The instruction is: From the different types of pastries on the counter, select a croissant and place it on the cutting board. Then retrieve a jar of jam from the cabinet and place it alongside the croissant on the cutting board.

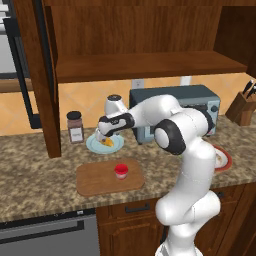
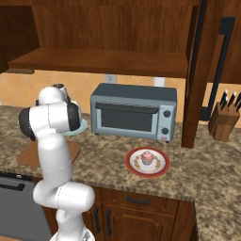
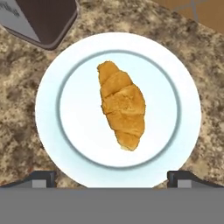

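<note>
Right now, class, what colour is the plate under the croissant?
Pale blue-white with a grey-blue ring; the plate under the croissant shows best in the hand view.

In the left base view the gripper [image 1: 101,135] covers only a small part of the croissant [image 1: 106,142], leaving most of it in view on the pale plate [image 1: 113,146]. In the right base view the arm hides much of the cutting board [image 2: 31,154]. The hand view cuts off the dark-lidded jar [image 3: 41,19] at its top edge. The jaws stand wide apart.
</note>
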Tool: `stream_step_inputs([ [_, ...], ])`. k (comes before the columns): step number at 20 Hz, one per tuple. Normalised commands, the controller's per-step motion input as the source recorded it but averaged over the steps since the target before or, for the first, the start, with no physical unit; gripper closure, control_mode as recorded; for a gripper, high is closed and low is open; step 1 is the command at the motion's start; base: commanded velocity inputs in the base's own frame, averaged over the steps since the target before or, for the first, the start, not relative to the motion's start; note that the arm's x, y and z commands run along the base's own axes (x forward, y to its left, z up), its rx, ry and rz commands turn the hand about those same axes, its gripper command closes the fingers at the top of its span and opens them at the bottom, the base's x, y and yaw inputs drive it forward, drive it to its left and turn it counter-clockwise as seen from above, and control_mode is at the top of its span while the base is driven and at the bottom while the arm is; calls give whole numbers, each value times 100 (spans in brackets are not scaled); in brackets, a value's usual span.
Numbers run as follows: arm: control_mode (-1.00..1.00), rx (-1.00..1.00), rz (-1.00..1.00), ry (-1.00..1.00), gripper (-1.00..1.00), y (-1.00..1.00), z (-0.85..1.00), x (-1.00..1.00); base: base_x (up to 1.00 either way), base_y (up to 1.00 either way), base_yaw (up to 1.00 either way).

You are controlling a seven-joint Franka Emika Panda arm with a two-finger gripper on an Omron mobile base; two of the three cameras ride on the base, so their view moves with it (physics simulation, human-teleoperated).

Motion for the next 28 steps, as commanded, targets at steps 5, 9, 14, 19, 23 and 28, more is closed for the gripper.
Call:
stream_step_inputs([
  [5, -100, -2, 0, -2, -100, 3, -14, 17, 0, 0, 0],
  [9, -100, -4, 0, 0, -100, 15, -28, 49, 0, 0, 0],
  [14, -100, -1, 0, 1, -100, 12, -13, 45, 0, 0, 0],
  [19, -100, 0, 0, 2, -100, 6, -3, 15, 0, 0, 0],
  [23, -100, 0, 0, 1, -100, 0, -18, 0, 0, 0, 0],
  [28, -100, 0, 0, 2, -100, 0, -19, 0, 0, 0, 0],
])
